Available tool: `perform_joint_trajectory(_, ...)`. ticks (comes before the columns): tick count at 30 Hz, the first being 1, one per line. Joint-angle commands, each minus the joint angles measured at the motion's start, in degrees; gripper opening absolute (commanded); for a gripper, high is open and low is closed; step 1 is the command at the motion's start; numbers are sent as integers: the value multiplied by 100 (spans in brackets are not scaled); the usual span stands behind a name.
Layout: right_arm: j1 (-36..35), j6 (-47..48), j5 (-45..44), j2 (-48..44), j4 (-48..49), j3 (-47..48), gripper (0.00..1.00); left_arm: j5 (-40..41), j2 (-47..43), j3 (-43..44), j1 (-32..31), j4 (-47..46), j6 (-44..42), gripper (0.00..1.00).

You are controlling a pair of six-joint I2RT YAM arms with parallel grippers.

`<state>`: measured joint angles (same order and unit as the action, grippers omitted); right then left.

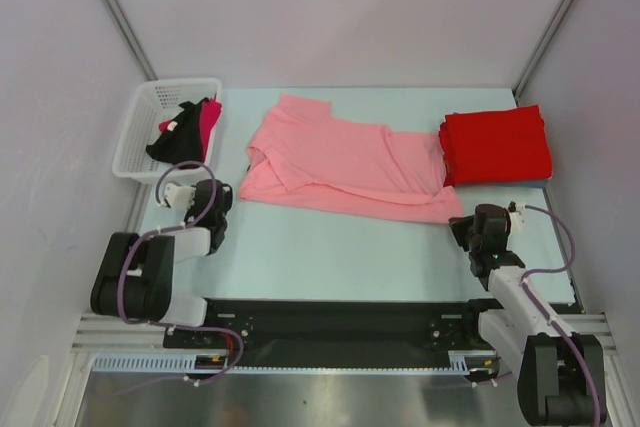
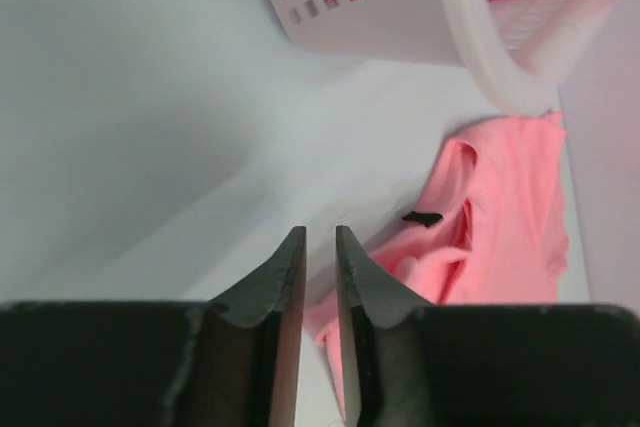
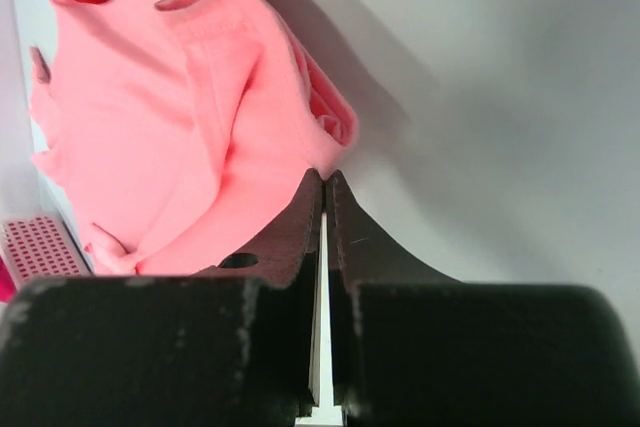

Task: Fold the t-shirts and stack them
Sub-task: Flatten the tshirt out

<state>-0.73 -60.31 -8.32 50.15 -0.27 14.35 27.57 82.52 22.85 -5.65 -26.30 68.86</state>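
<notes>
A pale blue-green table (image 1: pixel 330 247) stood between plain grey-white walls (image 1: pixel 330 7). The left gripper (image 2: pixel 320 231) had its jaws narrowly parted and empty. The pink t-shirt (image 2: pixel 500 217) lay ahead, right of them, its dark collar label (image 2: pixel 421 217) unreadable. The right gripper (image 3: pixel 326 175) was clenched, the shirt's corner at its tips. The folded red t-shirts (image 1: pixel 497 144) lay beyond.

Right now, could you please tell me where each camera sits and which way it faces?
Top external: above, behind the arms, looking down at the table; left gripper and right gripper show.
Left wrist: on the left arm, facing the white basket and pink t-shirt; its fingers show.
Right wrist: on the right arm, facing the pink t-shirt; its fingers show.
All three share the pink t-shirt.
</notes>
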Motion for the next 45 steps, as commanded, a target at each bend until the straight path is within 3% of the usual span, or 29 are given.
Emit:
perform_joint_trajectory(1, 29, 108, 111, -84, -272, -160, 0, -611, -614, -228, 12, 90, -214, 27)
perform_joint_trajectory(4, 29, 72, 164, 12, -114, -222, 0, -1280, -860, -430, -190, 81, -233, 45)
perform_joint_trajectory(8, 29, 108, 234, 179, -34, -178, 0, -1640, -975, -668, -401, -41, 13, 50)
perform_joint_trajectory(15, 38, 116, 225, 188, -34, -187, 0, -1843, -220, -325, -516, -330, 171, 41)
perform_joint_trajectory(22, 29, 108, 208, 144, -25, -161, 0, -1685, 720, -18, -577, -717, 373, 39)
perform_joint_trajectory(25, 21, 99, 208, 144, -25, -169, 0, -1685, 959, 9, -578, -1096, 487, 28)
perform_joint_trajectory(26, 38, 90, 208, 135, -34, -161, 0, -1572, 933, 9, -578, -1070, 523, 20)
perform_joint_trajectory(29, 29, 73, 208, 118, -60, -152, 0, -1273, 740, 53, -586, -693, 567, 16)
perform_joint_trajectory(32, 21, 55, 208, 91, -87, -134, 0, -1035, 572, 62, -560, -489, 444, 0)
perform_joint_trajectory(39, -277, 20, 77, -207, -815, 541, 0, -780, -560, 176, -280, 502, -65, 0)
perform_joint_trajectory(45, -1147, 81, -626, -673, -1413, 1613, 0, -1552, -1335, 465, 423, 1241, -591, 0)
